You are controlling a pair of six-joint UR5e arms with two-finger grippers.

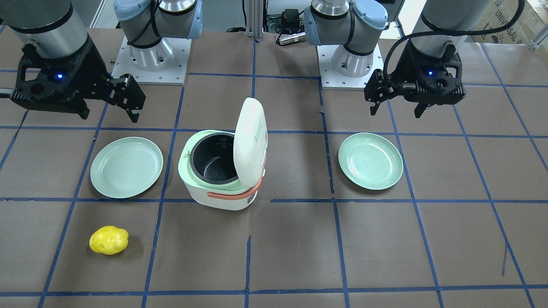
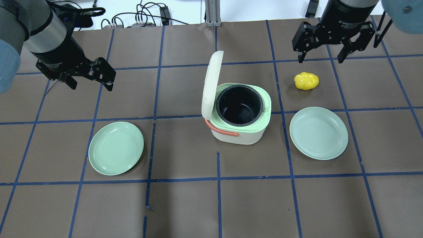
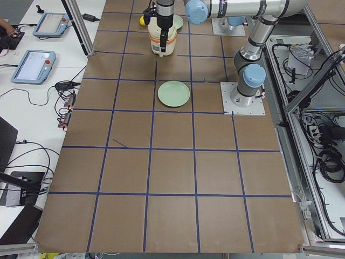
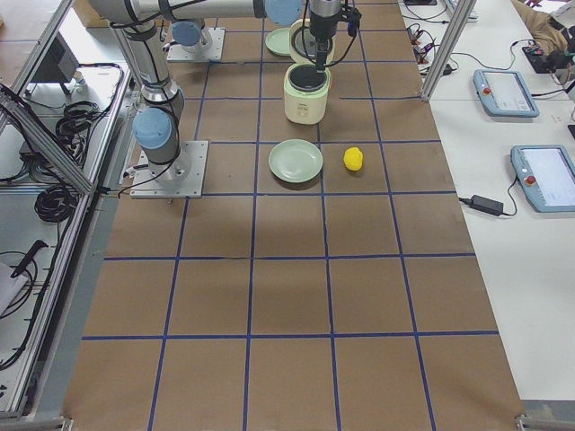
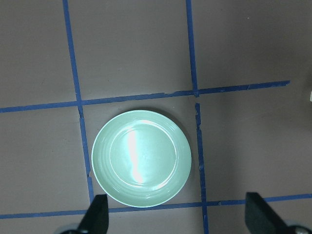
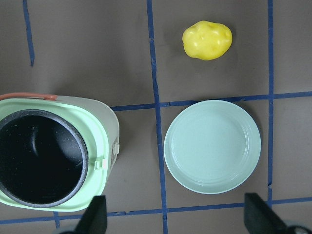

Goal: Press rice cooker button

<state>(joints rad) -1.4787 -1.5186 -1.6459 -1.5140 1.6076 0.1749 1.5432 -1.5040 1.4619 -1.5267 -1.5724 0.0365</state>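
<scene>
The white rice cooker (image 1: 222, 197) with a mint-green rim stands mid-table. Its lid (image 1: 249, 141) is swung up, and the black inner pot (image 2: 239, 105) is bare. A small pale mint-green patch, the button (image 1: 259, 129), shows on the lid's outer face. My left gripper (image 2: 91, 82) is open and empty, hovering well to the cooker's left over a green plate (image 5: 141, 158). My right gripper (image 2: 320, 59) is open and empty, high beyond the cooker's right side. In the right wrist view its fingertips (image 6: 95, 217) frame the pot's edge and a second plate (image 6: 212, 146).
Two mint-green plates lie on the brown paper, one on each side of the cooker (image 2: 116, 148) (image 2: 319, 133). A yellow potato-like object (image 2: 306, 81) lies beyond the right plate, below the right gripper. An orange handle (image 2: 221, 131) hangs along the cooker's near left side.
</scene>
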